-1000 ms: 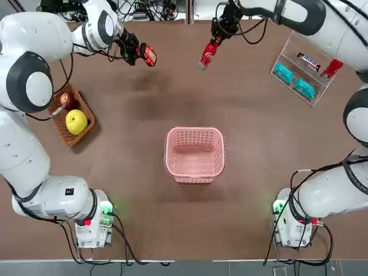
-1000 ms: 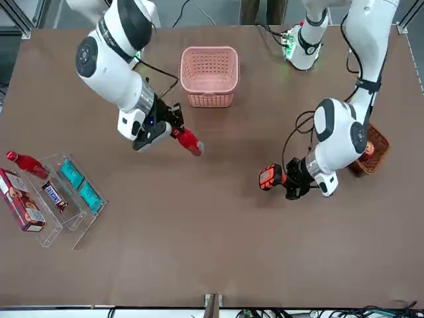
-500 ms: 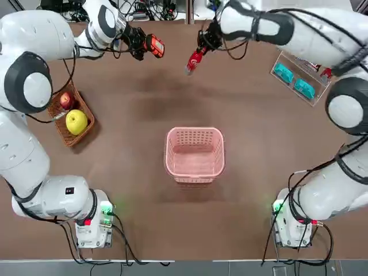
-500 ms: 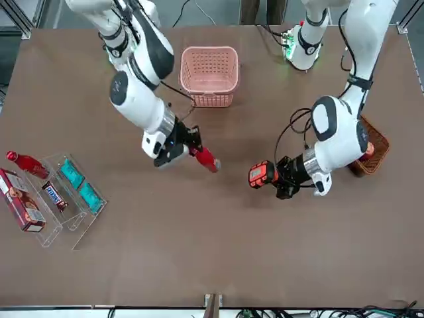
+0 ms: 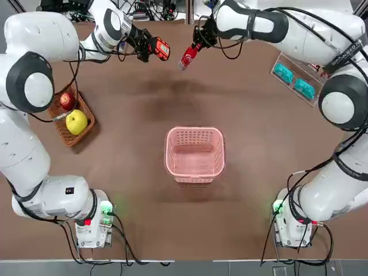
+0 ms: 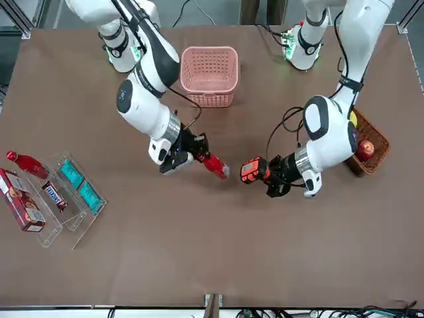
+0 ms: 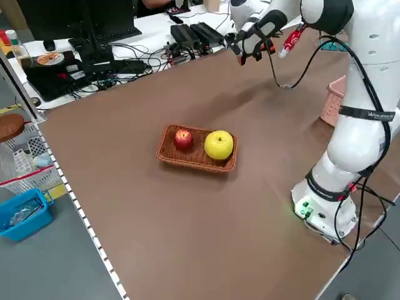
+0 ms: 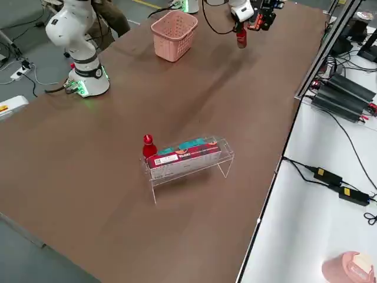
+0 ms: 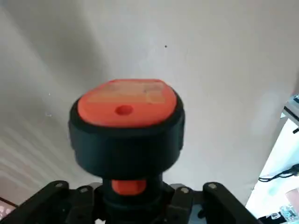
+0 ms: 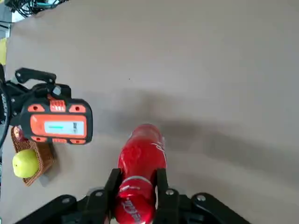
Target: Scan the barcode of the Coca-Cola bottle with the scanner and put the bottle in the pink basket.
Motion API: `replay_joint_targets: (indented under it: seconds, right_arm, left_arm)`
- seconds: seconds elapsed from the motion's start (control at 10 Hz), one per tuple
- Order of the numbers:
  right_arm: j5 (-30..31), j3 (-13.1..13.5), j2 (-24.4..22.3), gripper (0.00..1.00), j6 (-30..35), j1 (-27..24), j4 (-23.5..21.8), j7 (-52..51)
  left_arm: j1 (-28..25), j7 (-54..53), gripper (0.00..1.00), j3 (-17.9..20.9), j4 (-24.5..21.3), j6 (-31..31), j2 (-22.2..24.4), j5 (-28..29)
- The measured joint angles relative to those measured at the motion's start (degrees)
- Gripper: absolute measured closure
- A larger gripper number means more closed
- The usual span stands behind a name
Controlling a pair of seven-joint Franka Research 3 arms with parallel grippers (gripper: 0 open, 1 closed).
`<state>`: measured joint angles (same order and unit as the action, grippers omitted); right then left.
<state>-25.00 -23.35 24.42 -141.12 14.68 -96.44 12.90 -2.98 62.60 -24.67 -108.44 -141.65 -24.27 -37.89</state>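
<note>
My right gripper (image 5: 196,46) is shut on the Coca-Cola bottle (image 5: 187,56), a slim red bottle held tilted above the table's far middle. In the right wrist view the bottle (image 10: 140,175) sits between the fingers, with the scanner (image 10: 56,122) facing it close by. My left gripper (image 5: 144,45) is shut on the handle of the scanner (image 5: 161,49), a black body with orange trim, just left of the bottle. From the front, scanner (image 6: 252,170) and bottle (image 6: 214,165) are a short gap apart. The pink basket (image 5: 169,150) stands empty at the table's centre.
A brown wicker basket (image 5: 86,109) with a red apple and a yellow fruit sits at the left. A clear rack (image 5: 310,86) with teal packets, a snack bar and a red box stands at the far right, with another red bottle (image 6: 25,161) beside it.
Both arms have closed in on each other: the scanner moved right and the bottle moved left and farther back. Both grips are unchanged.
</note>
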Motion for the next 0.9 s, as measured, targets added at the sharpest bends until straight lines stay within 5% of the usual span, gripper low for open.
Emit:
replay_joint_targets:
  seconds: [0.9]
  right_arm:
    - [-1.9,-0.2,4.7,0.65,-5.6,1.8,1.8,0.2]
  left_arm:
    - [0.0,-4.3,0.91,-0.5,-0.2,0.0,-0.1,-0.1]
